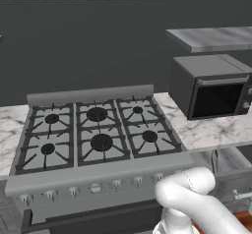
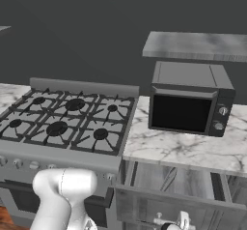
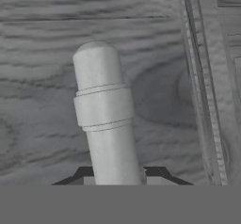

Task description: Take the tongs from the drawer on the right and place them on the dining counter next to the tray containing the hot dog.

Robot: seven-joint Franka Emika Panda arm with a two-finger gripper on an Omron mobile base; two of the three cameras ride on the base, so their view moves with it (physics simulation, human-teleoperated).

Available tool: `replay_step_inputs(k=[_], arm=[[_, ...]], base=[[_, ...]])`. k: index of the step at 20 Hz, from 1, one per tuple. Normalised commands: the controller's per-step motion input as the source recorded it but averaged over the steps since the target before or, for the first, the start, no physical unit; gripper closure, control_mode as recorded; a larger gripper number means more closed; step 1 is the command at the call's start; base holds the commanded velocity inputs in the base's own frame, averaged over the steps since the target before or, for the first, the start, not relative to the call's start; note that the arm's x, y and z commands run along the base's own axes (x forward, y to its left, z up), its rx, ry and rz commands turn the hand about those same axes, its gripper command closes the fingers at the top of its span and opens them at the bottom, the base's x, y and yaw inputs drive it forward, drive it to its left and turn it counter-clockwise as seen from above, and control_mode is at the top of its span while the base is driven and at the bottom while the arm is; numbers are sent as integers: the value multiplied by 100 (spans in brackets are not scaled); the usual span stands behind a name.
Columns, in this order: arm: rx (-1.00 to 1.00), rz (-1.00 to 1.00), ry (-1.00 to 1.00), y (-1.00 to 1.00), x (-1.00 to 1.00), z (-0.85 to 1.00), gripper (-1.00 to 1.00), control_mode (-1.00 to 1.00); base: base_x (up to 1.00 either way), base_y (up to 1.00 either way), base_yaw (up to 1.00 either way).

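My gripper is shut on the drawer's white cylindrical handle, which runs up between the two dark fingertips. Behind the handle is the grey wood-grain drawer front. In the right base view the drawer on the right of the stove stands pulled out below the marble wall counter. A faint slender grey shape on the drawer's floor looks like the tongs. The dining counter, the tray and the hot dog are out of view.
A six-burner stove with a row of knobs fills the left of the counter. A dark microwave stands on the marble to its right, under a grey shelf. My white arm bends low in front of the stove.
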Motion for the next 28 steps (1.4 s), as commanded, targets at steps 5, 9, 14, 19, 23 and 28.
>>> replay_step_inputs(k=[5, 9, 14, 19, 23, 28], arm=[[0, 0, 0, 0, 0, 0, -100, -100], [0, 0, 0, 0, -4, 0, -100, -100], [-5, 0, 0, 0, -28, 14, -100, -100], [-11, 0, 1, 0, -31, 31, -100, -100], [-12, -1, 7, 0, -30, 48, -100, -100], [-12, -2, 11, 0, -29, 57, -100, -100]], base=[[0, 0, 0], [0, 0, 0], [0, 0, 0], [0, 0, 0], [0, 0, 0], [0, 0, 0]])
